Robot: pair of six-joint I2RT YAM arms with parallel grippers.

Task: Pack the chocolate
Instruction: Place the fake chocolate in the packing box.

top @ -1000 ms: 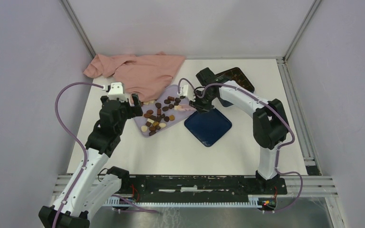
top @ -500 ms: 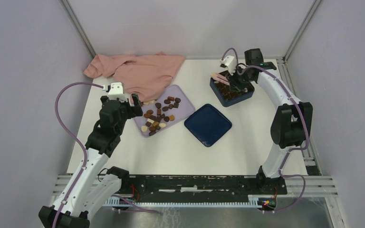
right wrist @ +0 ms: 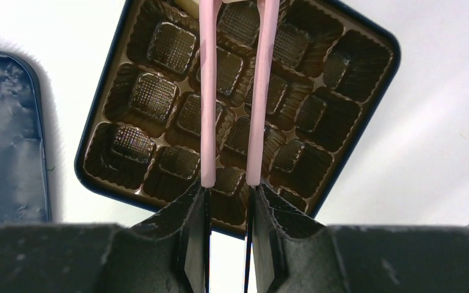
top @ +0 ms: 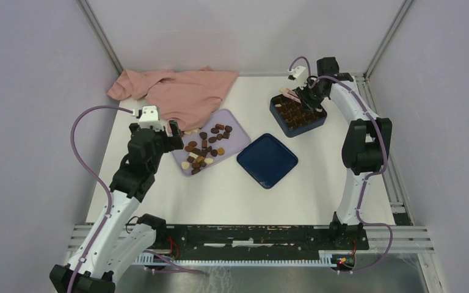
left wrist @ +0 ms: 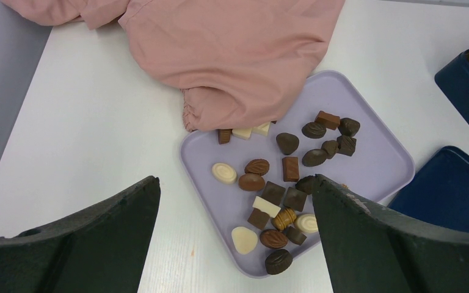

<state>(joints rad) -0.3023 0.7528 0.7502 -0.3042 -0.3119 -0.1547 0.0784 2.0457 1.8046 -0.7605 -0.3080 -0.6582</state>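
The small bite-sized chocolate pieces (left wrist: 290, 169), dark brown, light brown and cream-white, are seen lying loose on the flat lilac tray (left wrist: 381, 162). A few of them are partly covered by the crumpled pink cloth (left wrist: 238, 55) at the tray's far edge. The left gripper (left wrist: 235, 183) is held above this tray with its jaws spread wide and nothing between them. The right gripper (top: 288, 93) is held over the far edge of the dark blue square box (top: 308, 128), whose brown grid insert (right wrist: 152, 97) shows mostly empty cups wherever it can be seen. The arms of its long pink tongs (right wrist: 206, 91) are set close together with a narrow gap, but the tips are cut off at the top of the wrist view, so it cannot be told whether a piece is pinched there. If a piece is carried, the danger is judged to lie in the release. Let go over a ridge between two cups, the piece can be left tilted. Let go too high, it can bounce out onto the white table (top: 220, 189). The thin insert can also be caught by the tongs and lifted with them. At the tray, the pieces under the cloth can be missed, and the flat dark blue lid (top: 267, 160) beside it can be struck in crossing.
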